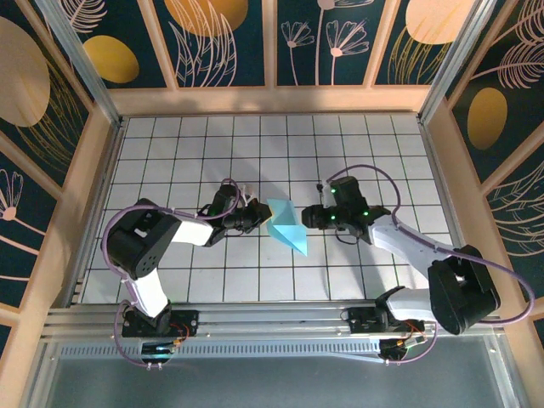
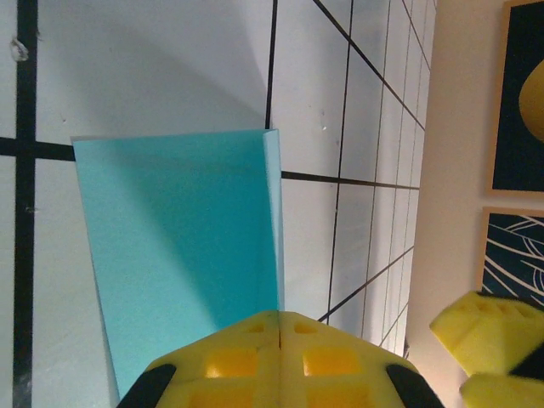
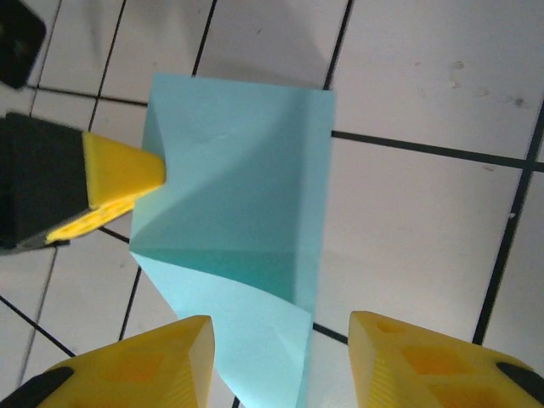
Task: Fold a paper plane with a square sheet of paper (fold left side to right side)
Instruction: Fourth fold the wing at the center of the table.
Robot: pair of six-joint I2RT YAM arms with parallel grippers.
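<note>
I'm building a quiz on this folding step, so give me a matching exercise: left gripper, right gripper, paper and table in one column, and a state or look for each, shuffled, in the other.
Column one:
1. left gripper
2. right gripper
3. paper
4. table

Column two:
A. white tiles with black lines
B. jaws apart, nothing gripped
C. shut on the paper's edge
D. light teal, partly folded

Pairs: 1-C, 2-B, 3-D, 4-A
</note>
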